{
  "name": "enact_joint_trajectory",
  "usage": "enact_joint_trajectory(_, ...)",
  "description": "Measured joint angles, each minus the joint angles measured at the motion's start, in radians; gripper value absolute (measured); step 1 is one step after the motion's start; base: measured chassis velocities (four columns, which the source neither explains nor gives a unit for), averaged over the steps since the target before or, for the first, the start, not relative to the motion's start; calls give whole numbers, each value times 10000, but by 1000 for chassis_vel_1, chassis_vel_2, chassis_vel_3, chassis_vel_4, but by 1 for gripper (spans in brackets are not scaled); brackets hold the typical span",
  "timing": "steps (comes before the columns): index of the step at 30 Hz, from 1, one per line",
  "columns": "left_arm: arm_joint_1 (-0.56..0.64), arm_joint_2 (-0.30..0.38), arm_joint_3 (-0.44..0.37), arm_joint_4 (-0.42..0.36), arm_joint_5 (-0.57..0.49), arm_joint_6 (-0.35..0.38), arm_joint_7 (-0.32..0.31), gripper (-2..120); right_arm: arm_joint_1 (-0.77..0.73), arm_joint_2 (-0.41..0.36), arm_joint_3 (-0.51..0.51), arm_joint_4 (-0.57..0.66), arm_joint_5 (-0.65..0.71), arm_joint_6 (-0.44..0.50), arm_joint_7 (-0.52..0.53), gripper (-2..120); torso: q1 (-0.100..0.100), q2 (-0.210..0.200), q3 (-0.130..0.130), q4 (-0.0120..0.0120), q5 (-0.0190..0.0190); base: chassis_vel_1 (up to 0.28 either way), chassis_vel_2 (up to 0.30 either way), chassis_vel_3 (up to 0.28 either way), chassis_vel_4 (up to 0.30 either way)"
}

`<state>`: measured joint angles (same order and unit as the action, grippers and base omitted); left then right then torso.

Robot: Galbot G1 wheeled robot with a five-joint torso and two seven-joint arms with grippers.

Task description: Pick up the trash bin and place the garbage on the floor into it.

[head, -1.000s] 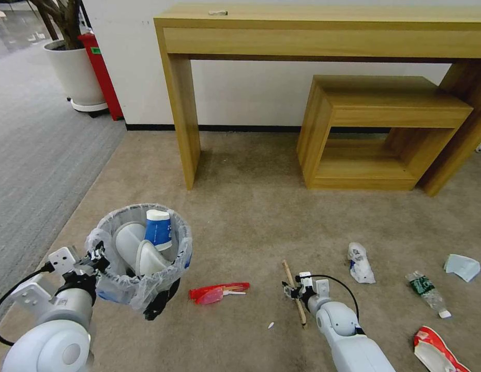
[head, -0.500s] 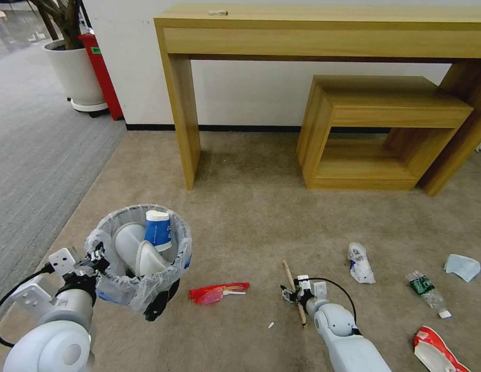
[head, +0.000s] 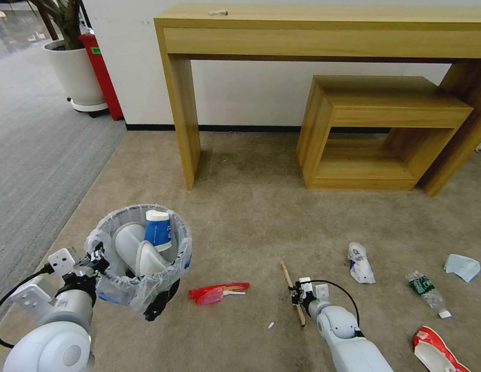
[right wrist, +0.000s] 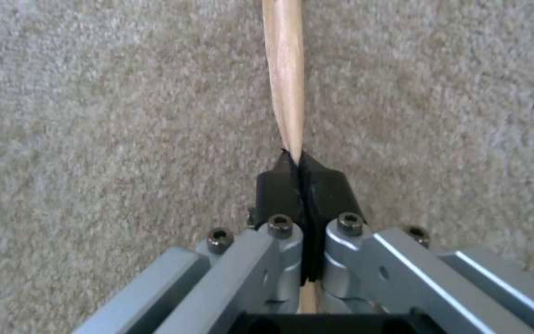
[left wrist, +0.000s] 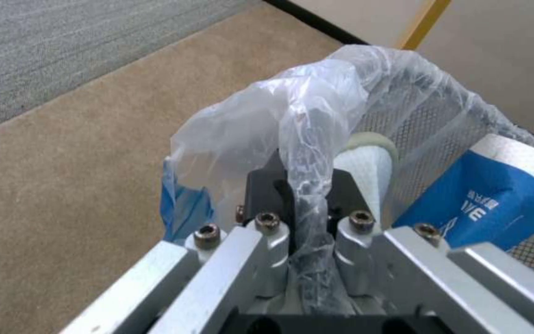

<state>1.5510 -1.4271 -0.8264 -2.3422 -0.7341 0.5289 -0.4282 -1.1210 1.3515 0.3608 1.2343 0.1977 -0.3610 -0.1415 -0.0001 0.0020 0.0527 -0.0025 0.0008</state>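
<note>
Pinching wooden stick [right wrist: 284,83] mid-length with right gripper [head: 297,296], jaws clamped, stick lying on floor [head: 251,206]. Likely light, stiff, thin. Gripping trash bin [head: 139,248] rim with left gripper [head: 95,258], jaws clamped.

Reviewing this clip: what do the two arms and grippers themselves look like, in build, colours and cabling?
Both arms have glossy white rounded shells. The left gripper and right gripper have silver metal frames with hex bolts and black finger pads. A black cable loops beside each wrist, and a white bracket sits on each wrist.
</note>
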Motion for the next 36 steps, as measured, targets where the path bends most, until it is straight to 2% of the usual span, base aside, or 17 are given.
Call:
enact_joint_trajectory(7, -2, -20, 18, 28, 47, -15, 1, 3, -160, -97, -27, 456, 180, 732, -63, 0, 0, 0, 0, 0, 0, 0, 0, 0, 0)
enact_joint_trajectory(10, 12, -30, 61, 115, -9, -24, 1, 3, -283, -200, -46, 1014, 697, 2178, -540, 0, 0, 0, 0, 0, 1, 0, 0, 0, 0)
enact_joint_trajectory(11, 12, -30, 61, 115, -9, -24, 1, 3, -283, -200, -46, 1014, 697, 2178, -540, 0, 0, 0, 0, 0, 1, 0, 0, 0, 0)
enact_joint_trajectory(14, 91, -74, 398, 298, -21, -42, 0, 3, -364, -375, -38, 2281, 2736, 5110, -3019, 0, 0, 0, 0, 0, 0, 0, 0, 0, 0)
enact_joint_trajectory(15, 91, -74, 398, 298, -21, -42, 0, 3, -364, -375, -38, 2281, 2736, 5110, -3019, 0, 0, 0, 0, 0, 0, 0, 0, 0, 0)
enact_joint_trajectory(17, 113, -197, 770, 385, -6, -44, 0, 3, -240, -531, -218, 3359, 4070, 5969, -4062, 0, 0, 0, 0, 1, 1, 0, 0, 0, 0)
enact_joint_trajectory(18, 112, -284, 1074, 445, 29, -57, 0, 3, -134, -733, -507, 4303, 5609, 6071, -4394, 0, 0, 0, 0, 1, 0, 0, 0, 0, 0)
enact_joint_trajectory(19, 112, -284, 1074, 445, 29, -57, 0, 3, -134, -733, -507, 4303, 5609, 6071, -4394, 0, 0, 0, 0, 1, 0, 0, 0, 0, 0)
enact_joint_trajectory(22, 116, -443, 1866, 485, 287, -178, 22, 3, 307, -1076, -1103, 5751, 7803, 6073, -5073, 0, 0, 0, -1, 0, -2, 0, 0, 0, 0)
enact_joint_trajectory(28, 108, -592, 2703, 453, 584, -288, 87, 3, 965, -1085, -2059, 6047, 8369, 5957, -5378, 0, 1, 0, 0, 0, -1, 0, 0, 0, 0)
enact_joint_trajectory(31, 100, -623, 2997, 391, 751, -300, 105, 3, 1333, -786, -2571, 5408, 8057, 5896, -5771, 0, 0, 0, 0, 0, 0, 0, 0, 0, 0)
enact_joint_trajectory(36, 109, -566, 2933, 318, 707, -301, 107, 3, 1518, -578, -2807, 4556, 7574, 5995, -6025, 0, 1, 0, 0, 0, 0, 0, 0, 0, 0)
